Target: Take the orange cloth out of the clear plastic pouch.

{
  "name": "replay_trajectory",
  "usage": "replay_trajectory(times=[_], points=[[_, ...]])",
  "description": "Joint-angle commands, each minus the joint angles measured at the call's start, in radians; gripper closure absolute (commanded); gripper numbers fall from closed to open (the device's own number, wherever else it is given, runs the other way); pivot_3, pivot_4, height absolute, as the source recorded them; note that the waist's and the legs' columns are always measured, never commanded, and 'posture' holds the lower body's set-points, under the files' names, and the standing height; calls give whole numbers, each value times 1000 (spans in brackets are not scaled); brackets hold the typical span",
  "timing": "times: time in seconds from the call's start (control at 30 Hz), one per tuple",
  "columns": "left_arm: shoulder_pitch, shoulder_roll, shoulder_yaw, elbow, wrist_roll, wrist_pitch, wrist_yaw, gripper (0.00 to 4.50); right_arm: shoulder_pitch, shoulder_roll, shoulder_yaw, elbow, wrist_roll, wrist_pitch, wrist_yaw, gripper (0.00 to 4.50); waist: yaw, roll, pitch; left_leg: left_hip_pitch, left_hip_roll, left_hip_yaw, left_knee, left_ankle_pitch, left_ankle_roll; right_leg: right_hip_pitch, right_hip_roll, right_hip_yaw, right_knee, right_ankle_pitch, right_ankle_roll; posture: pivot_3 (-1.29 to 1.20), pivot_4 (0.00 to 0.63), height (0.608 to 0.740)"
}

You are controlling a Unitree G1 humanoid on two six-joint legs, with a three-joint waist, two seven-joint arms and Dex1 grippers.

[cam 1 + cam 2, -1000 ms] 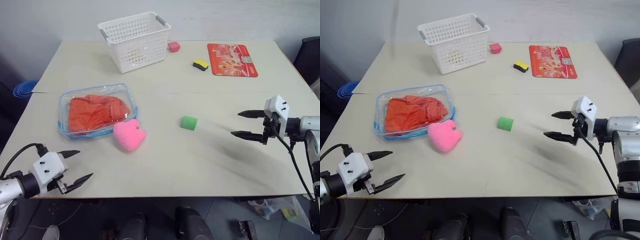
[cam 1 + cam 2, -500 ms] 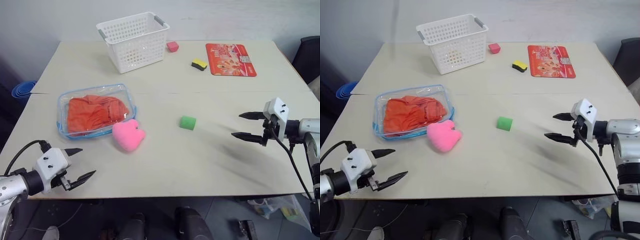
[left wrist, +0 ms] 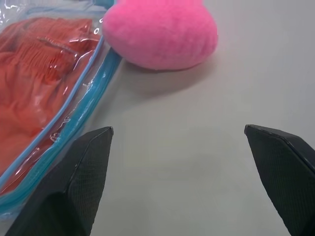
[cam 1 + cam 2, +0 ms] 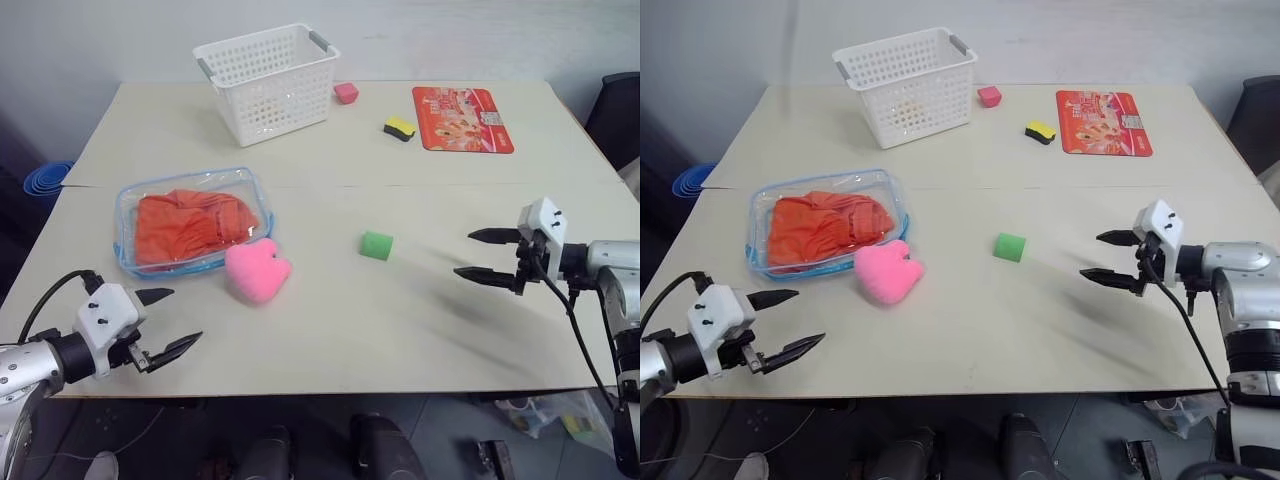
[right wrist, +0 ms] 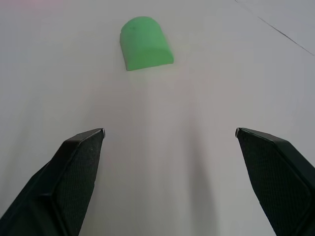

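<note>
The clear plastic pouch [image 4: 195,220] with light blue edging lies flat on the left half of the table, and the wrinkled orange cloth [image 4: 190,224] is inside it. A corner of the pouch [image 3: 74,123] and the cloth [image 3: 34,73] show close up in the left wrist view. My left gripper [image 4: 172,323] hovers open at the table's near left edge, nearer than the pouch and empty. Over the right side of the table my right gripper [image 4: 470,254] stands open and empty, pointing toward the middle.
A pink heart-shaped sponge [image 4: 257,270] touches the pouch's near right corner. A green block [image 4: 377,245] lies mid-table. At the back stand a white lattice basket [image 4: 268,82], a small pink cube [image 4: 346,93], a yellow-and-black sponge [image 4: 400,129] and a red card [image 4: 462,119].
My left gripper has edged a little right along the near table edge and rolled slightly. The right gripper has hardly moved. The pouch and cloth lie as before.
</note>
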Motion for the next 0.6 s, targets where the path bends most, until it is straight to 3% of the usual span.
replay_trajectory(times=[0.03,0.37,0.6], points=[[-45,4,19,-67,-106,77,9,0,-11,19,-24,-75,32,19,-33,32,0,0,0,0,0,0,0,0,0,0,0,0,0,0,0,0,150,740],[-470,-13,-158,-195,-468,447,193,0,-66,220,99,-282,13,158,-201,32,0,0,0,-2,0,-2,10,0,-1,0,1,0,10,0,0,0,150,740],[-531,12,-217,-218,-492,482,217,0,-134,355,221,-147,-125,114,-342,32,-2,0,0,-2,0,-2,11,0,-2,-2,2,0,13,0,0,0,150,740]])
